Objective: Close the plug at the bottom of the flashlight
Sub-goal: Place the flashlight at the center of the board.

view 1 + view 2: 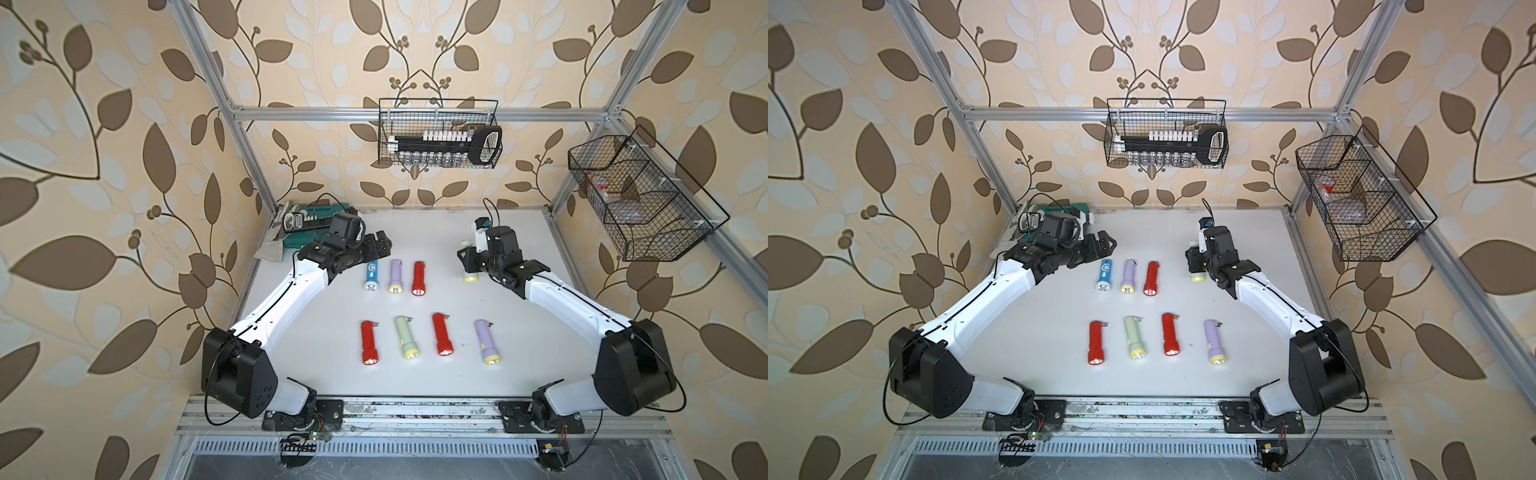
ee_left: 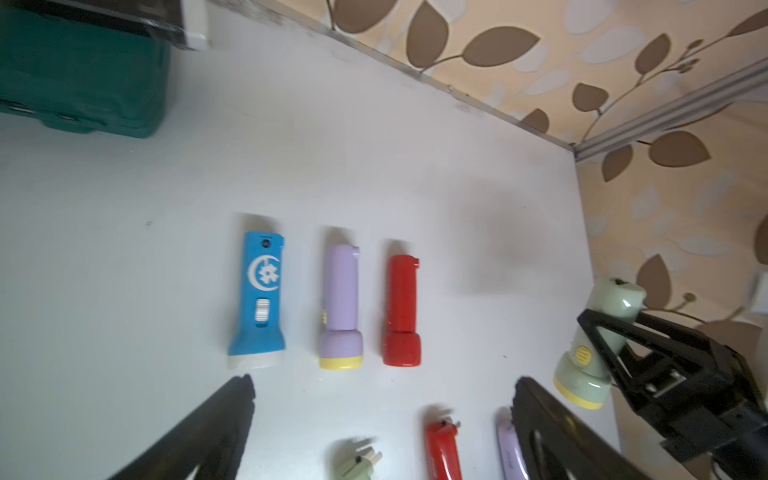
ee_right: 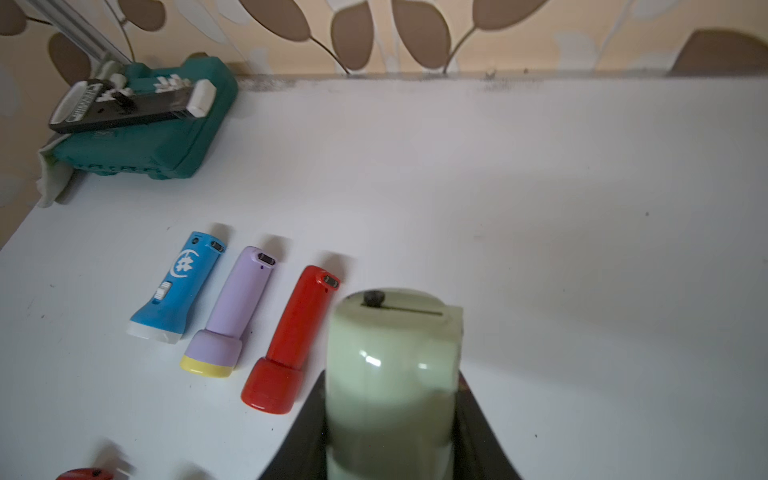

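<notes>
Clamping the pale green flashlight (image 3: 390, 374) across its body, the right claw (image 1: 468, 259) holds it tilted, lens end low and plug end high, while the left claw (image 2: 384, 384), wide open and empty, hangs well apart to that claw's side.

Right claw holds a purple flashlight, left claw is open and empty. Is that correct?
Not quite. The flashlight in the right claw is pale green, not purple; the right wrist view shows it clearly. Corrected: right claw holds a pale green flashlight, left claw is open and empty.
</notes>
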